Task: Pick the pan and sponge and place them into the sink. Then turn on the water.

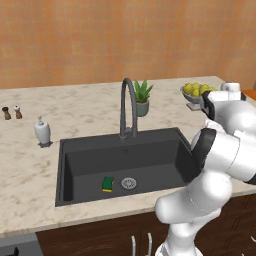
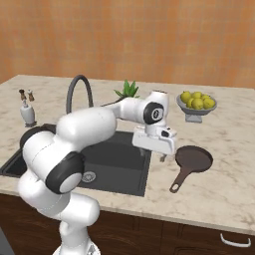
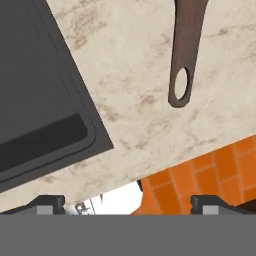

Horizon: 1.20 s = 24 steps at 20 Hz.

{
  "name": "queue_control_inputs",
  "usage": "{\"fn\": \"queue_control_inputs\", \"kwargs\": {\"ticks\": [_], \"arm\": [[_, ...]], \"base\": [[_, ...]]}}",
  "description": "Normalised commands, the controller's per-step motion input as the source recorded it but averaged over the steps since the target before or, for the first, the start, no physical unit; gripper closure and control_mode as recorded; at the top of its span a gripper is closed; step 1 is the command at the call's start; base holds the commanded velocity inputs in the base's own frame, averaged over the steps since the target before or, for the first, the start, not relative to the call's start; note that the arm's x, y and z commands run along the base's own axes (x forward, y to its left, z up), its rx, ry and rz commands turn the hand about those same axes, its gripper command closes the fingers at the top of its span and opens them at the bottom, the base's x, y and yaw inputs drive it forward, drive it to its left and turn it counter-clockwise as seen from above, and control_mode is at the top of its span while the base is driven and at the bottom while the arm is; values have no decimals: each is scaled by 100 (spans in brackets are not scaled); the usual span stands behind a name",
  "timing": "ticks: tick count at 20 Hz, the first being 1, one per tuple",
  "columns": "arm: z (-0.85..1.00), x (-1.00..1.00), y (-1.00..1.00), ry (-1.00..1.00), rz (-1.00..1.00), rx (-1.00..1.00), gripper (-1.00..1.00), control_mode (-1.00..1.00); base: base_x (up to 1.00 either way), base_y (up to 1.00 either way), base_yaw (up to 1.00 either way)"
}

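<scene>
Already sponge in sink, pan on counter

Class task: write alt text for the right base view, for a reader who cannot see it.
A white robot arm holds its open hand over the marble counter, just left of a brown pan beside the dark sink. Behind stand a faucet, a plant and a bowl of lemons.

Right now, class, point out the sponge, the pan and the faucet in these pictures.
sponge [image 1: 107,183], left base view, on its green top, lying in the sink.
pan [image 2: 194,158], right base view, on the middle of its round dark bowl.
faucet [image 1: 128,107], left base view, on its arched neck.
</scene>
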Motion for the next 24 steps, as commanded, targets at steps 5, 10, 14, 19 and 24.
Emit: {"fn": "queue_control_inputs", "kwargs": {"ticks": [5,10,14,19,24], "arm": [[-29,8,-57,-11,0,1,-100,-100],[-37,16,-60,-13,0,0,-100,-100],[-38,24,-43,-14,0,0,-100,-100],[-25,17,-25,-3,0,0,-100,-100],[-30,30,-16,0,0,0,-100,-100]], "base": [[0,0,0],[0,0,0],[0,0,0],[0,0,0],[0,0,0]]}}
